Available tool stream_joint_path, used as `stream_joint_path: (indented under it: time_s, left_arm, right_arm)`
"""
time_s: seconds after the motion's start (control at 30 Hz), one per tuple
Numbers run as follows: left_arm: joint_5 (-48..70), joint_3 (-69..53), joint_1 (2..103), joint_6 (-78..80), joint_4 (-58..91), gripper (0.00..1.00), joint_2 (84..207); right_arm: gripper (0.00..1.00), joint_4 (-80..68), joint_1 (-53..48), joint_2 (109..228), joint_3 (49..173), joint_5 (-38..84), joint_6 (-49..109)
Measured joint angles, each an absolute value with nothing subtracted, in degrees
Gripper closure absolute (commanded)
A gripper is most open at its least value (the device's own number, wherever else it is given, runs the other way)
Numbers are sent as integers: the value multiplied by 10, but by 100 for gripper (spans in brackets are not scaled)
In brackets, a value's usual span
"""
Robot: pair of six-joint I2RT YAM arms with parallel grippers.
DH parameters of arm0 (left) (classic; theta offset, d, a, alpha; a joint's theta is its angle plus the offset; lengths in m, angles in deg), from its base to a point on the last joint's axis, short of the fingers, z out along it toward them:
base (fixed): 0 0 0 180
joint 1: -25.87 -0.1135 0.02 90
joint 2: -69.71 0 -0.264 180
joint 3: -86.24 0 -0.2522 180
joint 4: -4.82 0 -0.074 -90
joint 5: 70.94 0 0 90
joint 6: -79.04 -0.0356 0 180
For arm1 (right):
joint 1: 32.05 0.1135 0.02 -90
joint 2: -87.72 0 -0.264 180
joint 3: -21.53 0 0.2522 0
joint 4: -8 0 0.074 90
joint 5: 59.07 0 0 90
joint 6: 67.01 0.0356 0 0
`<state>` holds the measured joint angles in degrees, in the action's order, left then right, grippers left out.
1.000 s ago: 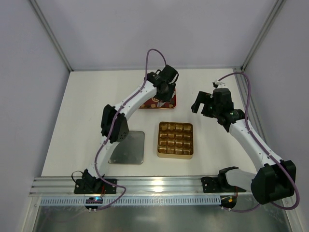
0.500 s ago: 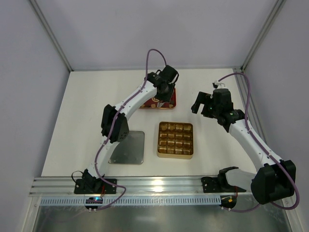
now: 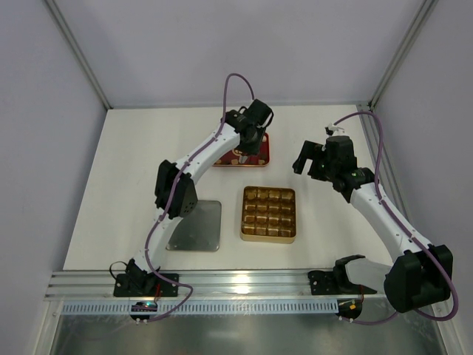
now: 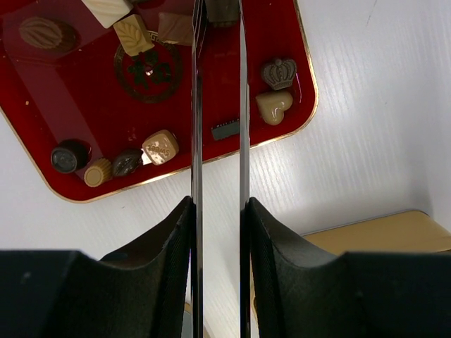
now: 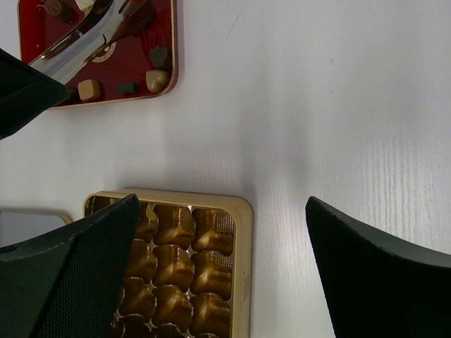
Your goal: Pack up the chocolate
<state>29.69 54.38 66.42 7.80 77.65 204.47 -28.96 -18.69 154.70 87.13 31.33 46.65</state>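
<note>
Here, left gripper (image 3: 241, 155) part open and empty (over red tray (image 4: 84, 120)), right gripper (image 5: 222, 204) agape

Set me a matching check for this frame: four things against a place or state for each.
Things:
1. red rectangular tray
2. gold tray with square compartments
3. right gripper
4. left gripper

Places or states:
a. open, hovering right of the red tray
b. part open and empty, over the red tray
c. loose chocolates lying on it
d. mid-table, nearer the arm bases than the red tray

Pairs: 1-c, 2-d, 3-a, 4-b
</note>
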Motion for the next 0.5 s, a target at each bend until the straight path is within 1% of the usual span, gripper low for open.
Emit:
stream_joint_path:
  time_s: [0.17,0.27,0.5]
  left_arm:
    - [305,548,664,68,787,66,2045]
    - [309,548,664,63,793,64,2045]
    - [309,549,664,53,802,63,2045]
  right_arm:
    - [0,-290,-187,1547,871,313,466]
    - [0,-290,-187,1547,871,313,466]
    - [0,-290,-187,1547,871,313,466]
